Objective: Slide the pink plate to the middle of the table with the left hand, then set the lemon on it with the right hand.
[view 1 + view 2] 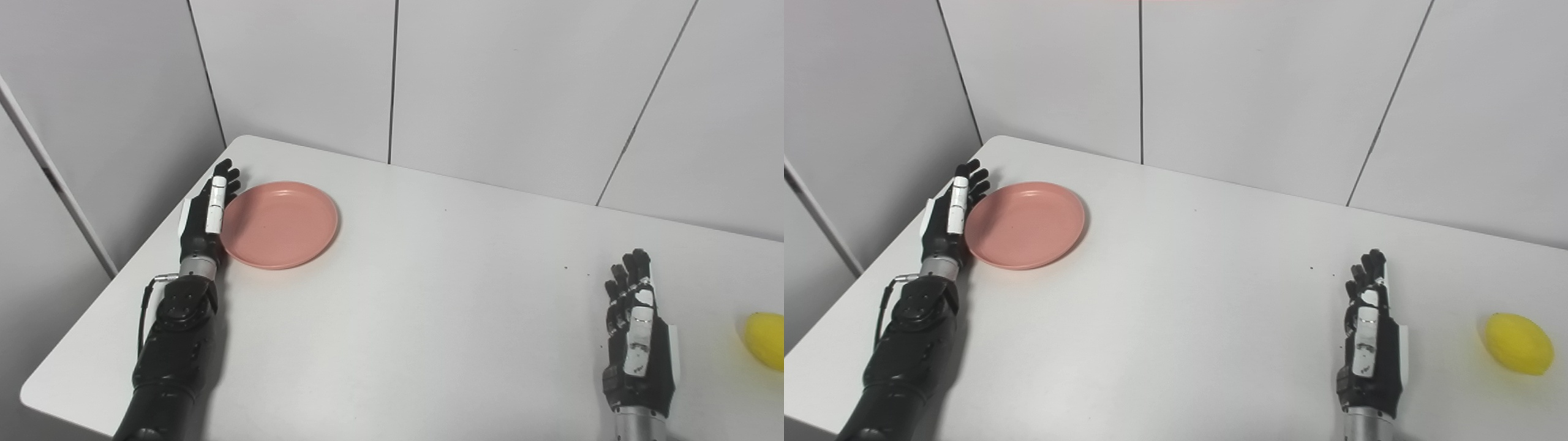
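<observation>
Pink and shallow, the plate (1025,224) sits on the far left part of the white table (1176,294), close to the table's rounded back-left corner and well away from its middle. The left hand (948,217) stands edge-on just beside the plate's left rim, its fingers (971,177) stretched straight out toward the wall panels (1249,86) and held close together. The inner side of the hand appears to touch the rim, though the views do not settle whether there is real contact. It grasps nothing; the hand is flat and extended, not curled around anything. Its black forearm (171,349) runs back along the table's left edge to the bottom of the picture.

The broad centre of the table lies between the two hands.

Farther right, near the front edge, the right hand (1369,343) is upright on its side too, fingers (631,269) pointing away from the robot and a little bent at the tips, spread only slightly. It holds nothing and rests on or just above the tabletop; which of the two cannot be told.

The yellow lemon (1519,343) lies on the table to the right of that hand, apart from it, with bare tabletop between them. In the left eye view the lemon is cut by the picture's right edge.
</observation>
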`<state>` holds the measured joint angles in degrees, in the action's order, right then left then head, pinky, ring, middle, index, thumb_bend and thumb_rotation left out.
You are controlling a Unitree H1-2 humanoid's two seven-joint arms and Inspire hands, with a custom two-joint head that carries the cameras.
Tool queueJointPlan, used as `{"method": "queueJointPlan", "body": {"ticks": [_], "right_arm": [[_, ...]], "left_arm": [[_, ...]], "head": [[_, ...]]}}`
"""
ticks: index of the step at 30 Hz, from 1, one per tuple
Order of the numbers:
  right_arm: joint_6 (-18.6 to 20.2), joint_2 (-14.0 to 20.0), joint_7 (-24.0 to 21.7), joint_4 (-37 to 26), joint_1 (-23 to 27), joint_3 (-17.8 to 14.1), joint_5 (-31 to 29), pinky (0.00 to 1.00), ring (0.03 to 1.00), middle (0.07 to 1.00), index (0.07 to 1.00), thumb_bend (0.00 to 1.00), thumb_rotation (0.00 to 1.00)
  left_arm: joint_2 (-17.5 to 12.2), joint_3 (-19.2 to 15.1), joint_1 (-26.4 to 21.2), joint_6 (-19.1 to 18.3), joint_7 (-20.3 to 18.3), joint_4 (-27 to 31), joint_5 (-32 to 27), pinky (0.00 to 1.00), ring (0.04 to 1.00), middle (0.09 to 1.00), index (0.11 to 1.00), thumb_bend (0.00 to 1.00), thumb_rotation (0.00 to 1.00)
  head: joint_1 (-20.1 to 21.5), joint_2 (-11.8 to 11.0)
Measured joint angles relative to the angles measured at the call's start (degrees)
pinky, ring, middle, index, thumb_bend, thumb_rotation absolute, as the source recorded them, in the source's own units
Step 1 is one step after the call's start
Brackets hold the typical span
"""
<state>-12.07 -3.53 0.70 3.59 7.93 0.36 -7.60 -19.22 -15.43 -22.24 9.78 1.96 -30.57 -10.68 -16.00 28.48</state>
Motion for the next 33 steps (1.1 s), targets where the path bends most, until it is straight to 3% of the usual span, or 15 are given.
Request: {"method": "queueJointPlan", "body": {"ticks": [7,16,24,33], "right_arm": [[0.0,-0.1,0.1,0.0,0.0,0.0,0.1,1.0,0.977,0.977,0.972,0.73,0.93],[0.0,-0.3,0.1,-0.1,0.0,0.0,0.2,1.0,0.98,0.98,0.973,0.73,0.93],[0.0,-0.5,0.1,0.0,0.0,-0.1,0.2,1.0,0.98,0.98,0.974,0.73,0.93],[0.0,-0.8,0.3,0.0,0.1,-0.4,0.4,0.99,0.967,0.967,0.962,0.74,0.9]], "left_arm": [[0.4,0.6,-0.2,-0.4,-0.8,0.2,-0.8,0.89,0.884,0.884,0.878,0.65,1.0],[2.9,2.8,0.0,-6.1,-3.3,6.0,-2.0,0.91,0.902,0.894,0.889,0.62,1.0],[4.4,4.0,0.0,-8.8,-4.8,8.3,-3.0,0.94,0.909,0.898,0.897,0.61,1.0],[7.5,6.1,0.0,-9.7,-5.3,10.1,-3.1,0.92,0.902,0.89,0.883,0.62,1.0]], "head": [[0.1,0.1],[0.3,0.1],[0.7,0.2],[1.5,0.5]]}}
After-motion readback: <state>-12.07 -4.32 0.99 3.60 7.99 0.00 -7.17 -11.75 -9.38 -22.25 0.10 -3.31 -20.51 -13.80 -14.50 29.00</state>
